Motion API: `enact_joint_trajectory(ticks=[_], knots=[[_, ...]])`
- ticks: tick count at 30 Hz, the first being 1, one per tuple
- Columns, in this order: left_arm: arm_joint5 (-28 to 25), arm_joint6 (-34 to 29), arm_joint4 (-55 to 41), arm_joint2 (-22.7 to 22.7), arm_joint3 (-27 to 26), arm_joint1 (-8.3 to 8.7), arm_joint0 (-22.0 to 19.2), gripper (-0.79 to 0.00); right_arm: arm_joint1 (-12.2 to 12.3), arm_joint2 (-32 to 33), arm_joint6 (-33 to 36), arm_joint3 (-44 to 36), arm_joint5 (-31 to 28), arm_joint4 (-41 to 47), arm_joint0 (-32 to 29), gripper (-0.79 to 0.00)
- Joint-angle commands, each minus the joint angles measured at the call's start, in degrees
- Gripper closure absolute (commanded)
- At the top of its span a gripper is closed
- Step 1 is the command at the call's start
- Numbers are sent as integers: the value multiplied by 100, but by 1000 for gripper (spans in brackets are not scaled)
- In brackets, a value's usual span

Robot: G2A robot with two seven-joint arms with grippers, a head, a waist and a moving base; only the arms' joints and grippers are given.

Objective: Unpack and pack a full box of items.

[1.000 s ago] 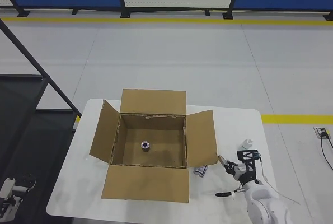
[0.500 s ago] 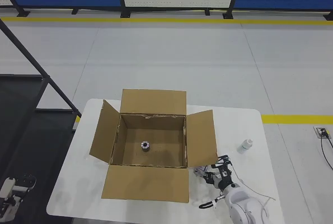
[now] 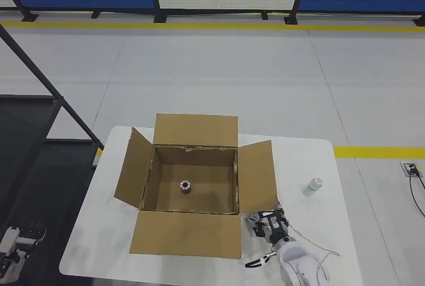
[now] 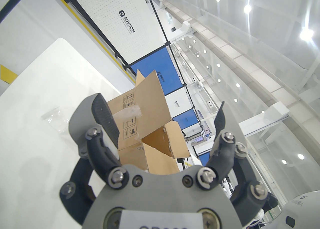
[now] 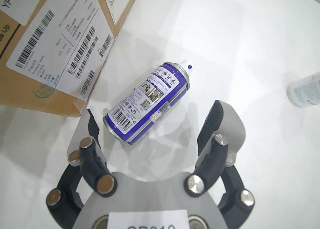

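Finish and fittings of the end effectors and arm, as inspected.
The left end effector and right end effector each had a grey metal base plate, black linkages fastened with silver screws, ribbed black pads and a white label. The right arm was white and carried a thin dark cable.

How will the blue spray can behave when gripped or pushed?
The spray can lies on its side, so a push would probably roll it. Its glossy round wall looks stiff but may slip in the right gripper.
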Motion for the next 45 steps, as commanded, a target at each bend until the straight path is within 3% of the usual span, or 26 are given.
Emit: enact_joint_trajectory(ticks=[1, 12, 17, 29, 30, 31, 34, 38, 45], knots=[[0, 0, 0, 0, 0, 0, 0, -785, 7, 49, 20, 13, 19, 9, 8, -785], [0, 0, 0, 0, 0, 0, 0, -785, 76, 584, 10, -319, 303, 113, -234, -785], [0, 0, 0, 0, 0, 0, 0, -785, 116, 771, 15, -613, -55, 360, -439, -785], [0, 0, 0, 0, 0, 0, 0, -785, 37, 233, 242, 39, 406, -32, 105, -785], [0, 0, 0, 0, 0, 0, 0, -785, 32, 210, 250, 64, 446, -56, 124, -690], [0, 0, 0, 0, 0, 0, 0, -785, 28, 192, 265, 80, 469, -76, 140, -443], [0, 0, 0, 0, 0, 0, 0, -785, 23, 186, 302, 98, 547, -105, 160, -169], [0, 0, 0, 0, 0, 0, 0, -785, 25, 213, 450, 80, 643, -163, 158, 0], [0, 0, 0, 0, 0, 0, 0, -785, 33, 356, 745, -57, 799, -127, 124, 0]])
